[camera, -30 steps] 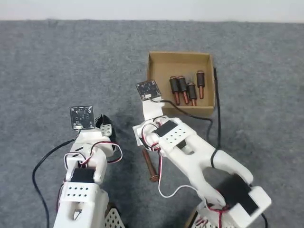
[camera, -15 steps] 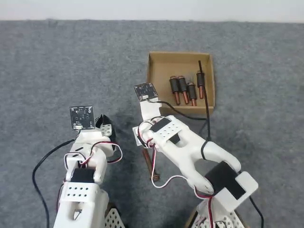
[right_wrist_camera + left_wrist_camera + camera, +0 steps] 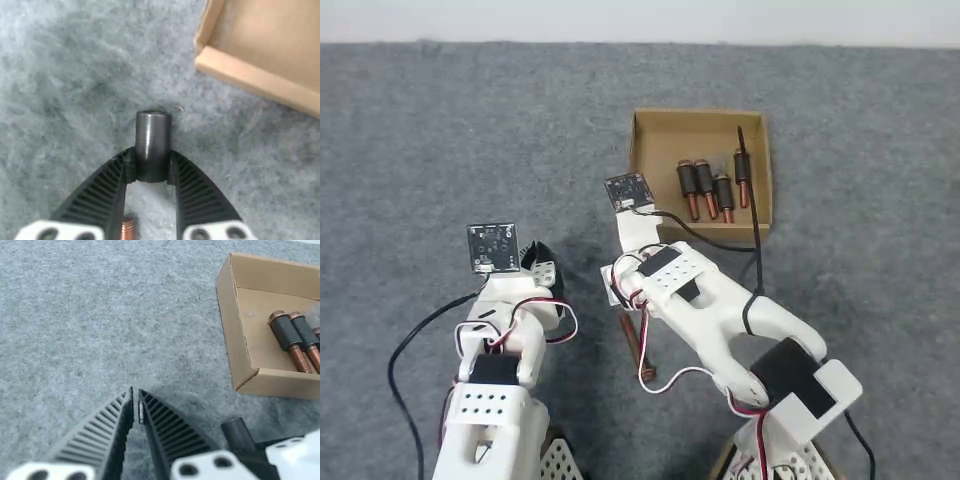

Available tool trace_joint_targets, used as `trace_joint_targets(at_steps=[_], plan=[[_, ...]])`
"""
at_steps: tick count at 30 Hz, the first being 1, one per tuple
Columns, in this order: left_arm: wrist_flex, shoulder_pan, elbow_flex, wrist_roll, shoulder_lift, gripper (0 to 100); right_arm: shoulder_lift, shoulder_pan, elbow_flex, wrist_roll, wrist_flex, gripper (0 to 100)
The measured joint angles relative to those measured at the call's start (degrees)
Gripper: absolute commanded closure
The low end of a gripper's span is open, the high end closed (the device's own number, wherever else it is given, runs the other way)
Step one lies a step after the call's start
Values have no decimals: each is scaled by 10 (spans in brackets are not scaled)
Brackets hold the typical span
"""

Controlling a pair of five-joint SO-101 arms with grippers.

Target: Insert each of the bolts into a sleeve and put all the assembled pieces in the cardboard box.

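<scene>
My right gripper [image 3: 151, 167] is shut on a black sleeve [image 3: 152, 142], holding it just above the grey carpet, a short way from the cardboard box [image 3: 240, 70]. A copper bolt [image 3: 634, 345] lies on the carpet beside the right arm; its threaded tip [image 3: 127, 227] peeks out below the right fingers. The cardboard box [image 3: 645, 135] holds several assembled bolt-and-sleeve pieces [image 3: 712, 187]. My left gripper [image 3: 135, 407] is shut with nothing in it, low over the carpet left of the box [image 3: 235, 355]. The held sleeve [image 3: 239, 432] appears dark at the left wrist view's edge.
Grey carpet [image 3: 470, 130] covers the whole work surface, open to the left and back. A black cable [image 3: 757, 225] from the right arm runs across the box's right side. A pale wall strip [image 3: 640, 20] borders the far edge.
The right arm swung a little, its elbow and cable shifting toward the box; the gripper with the sleeve stayed near the bolt. The left arm kept still.
</scene>
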Motion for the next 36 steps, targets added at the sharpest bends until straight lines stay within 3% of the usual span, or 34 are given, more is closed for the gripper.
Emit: trace_joint_targets(at_steps=[9, 18, 26, 36], plan=[[0, 0, 0, 0, 0, 989, -105, 56, 1, 0, 143, 992], [0, 0, 0, 0, 0, 989, -216, 209, 1, 0, 319, 992], [4, 0, 0, 0, 0, 989, -227, 369, 72, 32, 309, 992], [13, 0, 0, 0, 0, 989, -248, 498, 164, 91, 295, 992]])
